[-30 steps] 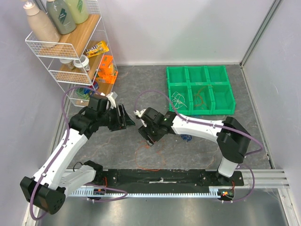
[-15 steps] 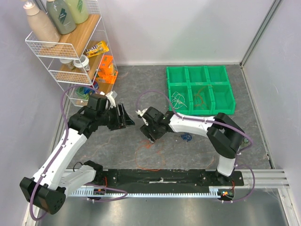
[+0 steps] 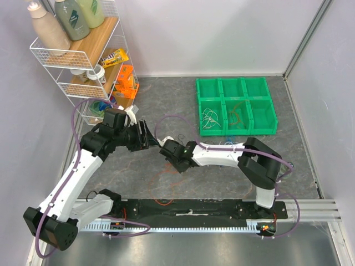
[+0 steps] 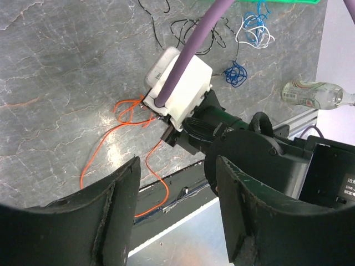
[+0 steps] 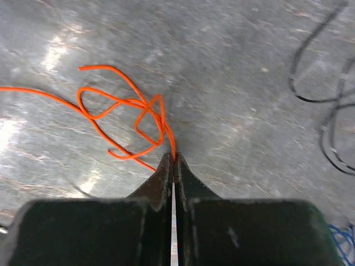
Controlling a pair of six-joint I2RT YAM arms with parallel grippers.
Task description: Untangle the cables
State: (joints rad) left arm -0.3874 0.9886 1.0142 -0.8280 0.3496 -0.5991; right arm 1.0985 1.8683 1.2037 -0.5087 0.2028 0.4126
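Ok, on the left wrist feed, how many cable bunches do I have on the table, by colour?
orange cable: 1
black cable: 1
white cable: 1
Blue: 2, the dark blue cable and the light blue cable beside the white one
Total: 5

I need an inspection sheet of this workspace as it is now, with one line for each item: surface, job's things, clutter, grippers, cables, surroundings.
Surface: grey marbled table, no spill seen.
Job's things: orange cable lies in a loose loopy tangle. The black cable, white cable and blue cable lie apart from it. Two more bunches sit in the near compartments of the green bin.
Clutter: plastic bottle standing upright.
Grippers: right gripper has its fingers shut on an orange strand. Left gripper is open and holds nothing.
Cables: purple hose arches over the right wrist, apart from the wires.
Surroundings: wire rack with bottles at far left; pale walls.
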